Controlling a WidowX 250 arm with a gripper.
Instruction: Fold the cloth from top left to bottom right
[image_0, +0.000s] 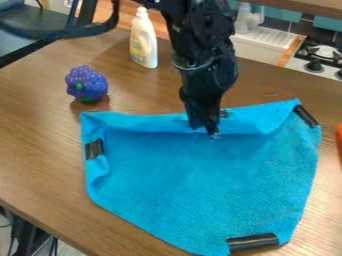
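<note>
In the camera view, the blue cloth is spread across the table, its far edge rumpled and turned inward where the claw is lowered over it, presumably so that the cloth can be drawn near and right. How far the claw is open, and whether any cloth is held, cannot be told. The bottle and purple toy are set beyond the far edge, so a fold toward the near right should probably not be hindered by them.
</note>
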